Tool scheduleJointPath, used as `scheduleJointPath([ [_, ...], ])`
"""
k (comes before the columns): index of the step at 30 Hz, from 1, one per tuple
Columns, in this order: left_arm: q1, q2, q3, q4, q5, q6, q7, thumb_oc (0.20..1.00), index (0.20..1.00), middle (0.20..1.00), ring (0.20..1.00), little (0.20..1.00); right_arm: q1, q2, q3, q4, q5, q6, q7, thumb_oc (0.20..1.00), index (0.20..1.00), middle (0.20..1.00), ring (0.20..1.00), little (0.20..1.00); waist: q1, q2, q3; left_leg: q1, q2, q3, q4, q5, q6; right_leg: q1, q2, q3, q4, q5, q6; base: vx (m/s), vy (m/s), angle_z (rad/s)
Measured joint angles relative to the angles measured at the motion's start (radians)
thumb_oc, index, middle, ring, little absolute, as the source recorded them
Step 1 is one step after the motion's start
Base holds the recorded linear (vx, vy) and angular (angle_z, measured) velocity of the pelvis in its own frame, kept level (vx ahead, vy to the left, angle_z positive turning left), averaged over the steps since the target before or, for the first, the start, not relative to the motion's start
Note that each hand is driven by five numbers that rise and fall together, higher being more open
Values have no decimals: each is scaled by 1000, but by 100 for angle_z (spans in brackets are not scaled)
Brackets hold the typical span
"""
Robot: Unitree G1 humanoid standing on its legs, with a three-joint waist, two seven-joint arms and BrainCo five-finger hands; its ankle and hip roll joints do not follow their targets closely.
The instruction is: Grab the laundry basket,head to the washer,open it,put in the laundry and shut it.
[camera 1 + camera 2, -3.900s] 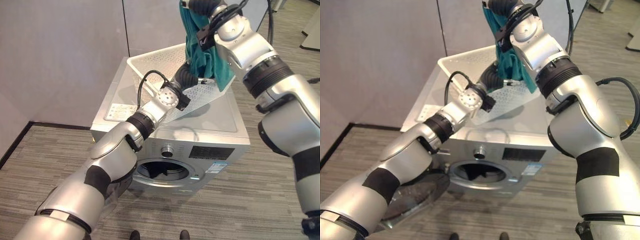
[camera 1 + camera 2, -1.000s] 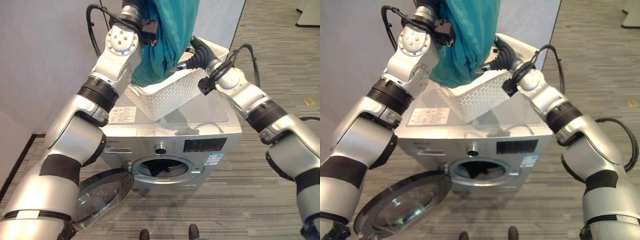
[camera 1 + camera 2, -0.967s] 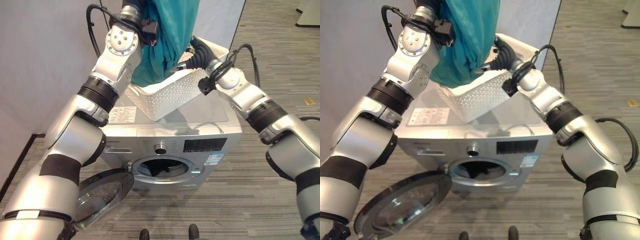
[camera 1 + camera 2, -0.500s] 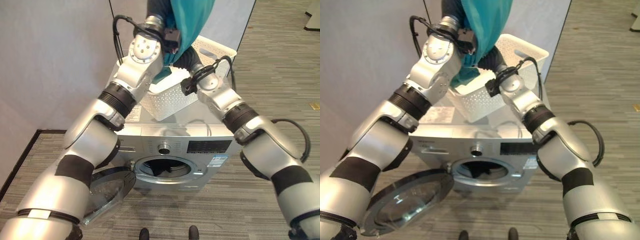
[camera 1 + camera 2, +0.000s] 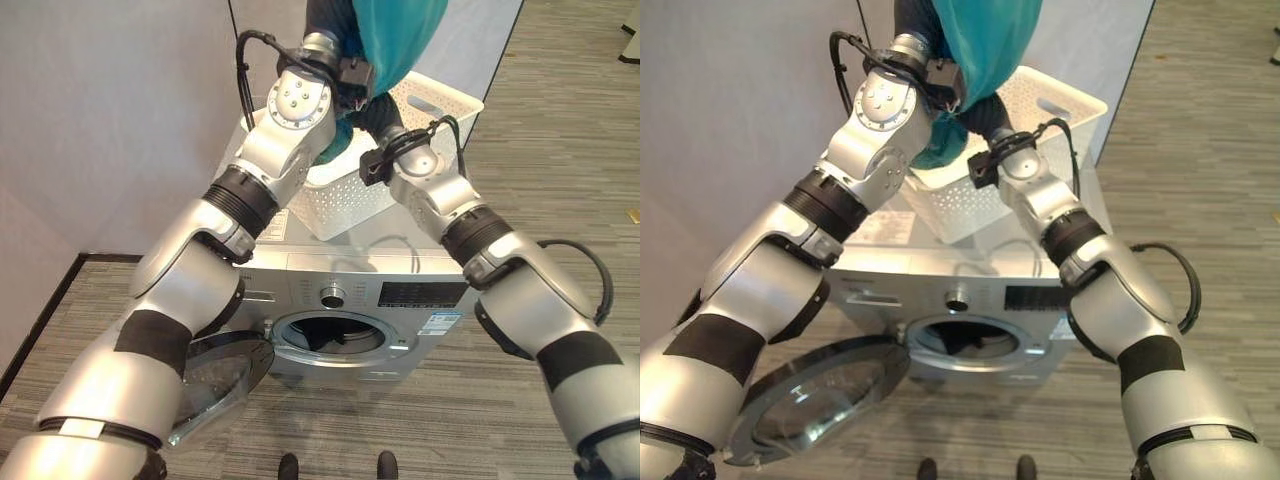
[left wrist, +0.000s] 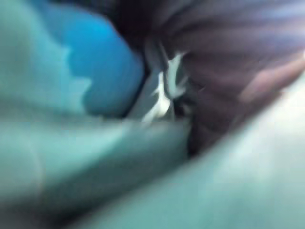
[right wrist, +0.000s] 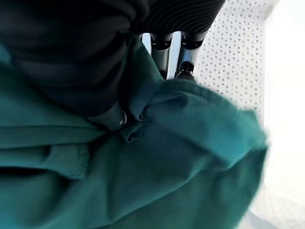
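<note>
Two risks stood out. Nearest, the round glass door (image 5: 815, 405) hung open at the lower left, leaving the drum opening (image 5: 338, 335) of the silver front-loading washer (image 5: 375, 270) clear, with something dark already inside. The teal garment (image 5: 990, 35) was well above it, so it could snag on the white perforated laundry basket (image 5: 400, 165) atop the washer, tipping the basket off the lid, or miss the drum and drop onto the floor. The right hand (image 7: 174, 50) had its fingers in the teal cloth by the basket wall; they gripped the cloth. The left hand's hold could not be made out. Labels on the washer's front and lid were too small to read.
</note>
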Motion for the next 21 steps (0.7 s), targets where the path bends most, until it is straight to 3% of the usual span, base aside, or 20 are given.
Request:
scheduleJointPath([
  [5, 0, 29, -2, -22, 17, 1, 5, 1000, 1000, 1000, 1000, 1000, 0, -42, -5, -46, 0, -4, -13, 200, 200, 200, 200, 200, -1, 0, 0, 0, 0, 1, 0, 0, 0, -1, 0, 1, 0, -1, 0, 0, 0, 0],
  [13, -73, 148, -86, -77, 250, 33, 10, 1000, 1000, 1000, 1000, 1000, -9, -168, -19, -166, -1, -42, -33, 200, 200, 200, 200, 200, -1, 0, 0, 3, 0, 4, 0, 0, 0, 0, -1, 3, 0, -1, 1, 0, 0, 0],
  [17, -108, 178, -156, -76, 331, 49, 13, 1000, 1000, 1000, 1000, 1000, -10, -207, -19, -169, -1, -49, -34, 200, 200, 200, 200, 200, -1, 0, 0, 3, 0, 3, 0, 0, 0, 2, 0, 2, 0, -1, 1, 0, 0, 0],
  [21, -107, 178, -157, -80, 361, 59, 13, 1000, 1000, 1000, 1000, 1000, -10, -227, -19, -189, 0, -51, -35, 200, 200, 200, 200, 200, -2, 1, 0, 4, 0, 4, 0, 0, 0, 1, 0, 3, 0, -1, 1, 0, 0, 0],
])
